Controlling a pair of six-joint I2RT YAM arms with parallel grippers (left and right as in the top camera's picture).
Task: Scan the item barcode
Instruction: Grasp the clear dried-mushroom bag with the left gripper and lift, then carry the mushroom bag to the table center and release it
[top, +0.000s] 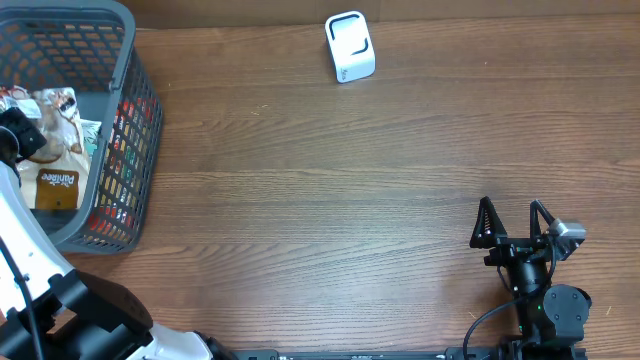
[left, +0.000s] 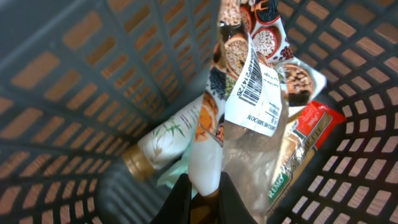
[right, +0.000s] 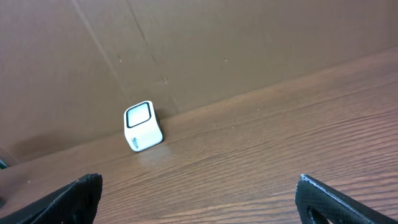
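Over the bench (top: 330, 200), the overhead view has the left arm reaching into the basket (top: 135, 130) at far left, the scanner (top: 350, 47) near the far edge, and the right tool (top: 510, 205) spread and empty. Left wrist: the left tool (left: 202, 202) is pressed together, seemingly pinching the edge of a pouch (left: 249, 62) inside the basket, its barcode (left: 254, 93) facing the camera. Right wrist: the scanner stands well apart, nothing before it. My judgement: grasp made; lift, carry and scan are left.
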